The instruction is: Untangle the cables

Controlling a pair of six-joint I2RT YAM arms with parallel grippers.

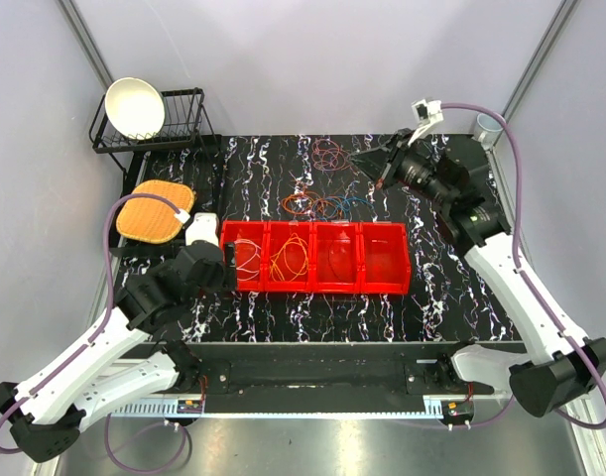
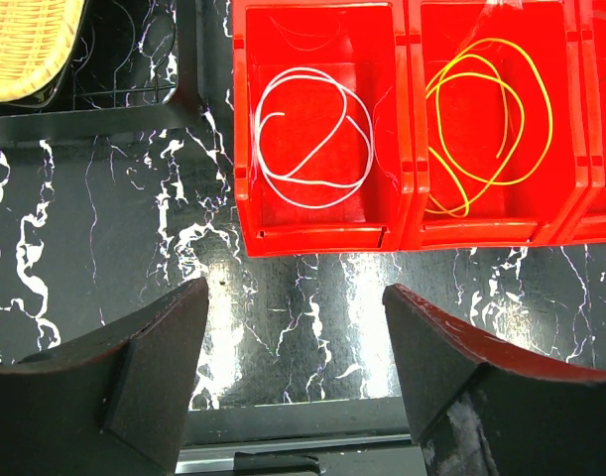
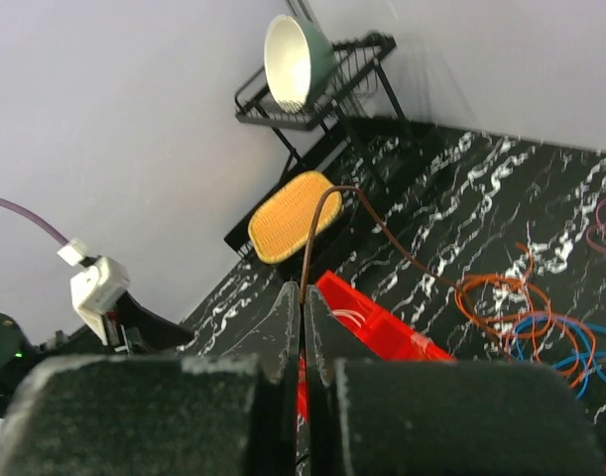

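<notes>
A tangle of orange, red and blue cables (image 1: 320, 205) lies on the black marble table behind the red bins (image 1: 386, 260); a smaller red coil (image 1: 330, 154) lies farther back. My right gripper (image 1: 367, 165) is raised above the table's back and is shut on a thin brown cable (image 3: 322, 213), which arches from the jaws down to the orange loops (image 3: 493, 297) and blue loops (image 3: 565, 342). My left gripper (image 2: 295, 297) is open and empty, just in front of the leftmost bin. That bin holds a white cable (image 2: 312, 139); the second bin holds a yellow cable (image 2: 486, 124).
A black wire rack (image 1: 183, 124) with a white bowl (image 1: 135, 107) stands at the back left. A woven yellow mat (image 1: 156, 210) lies in front of it. Only the rightmost bin looks empty of cables.
</notes>
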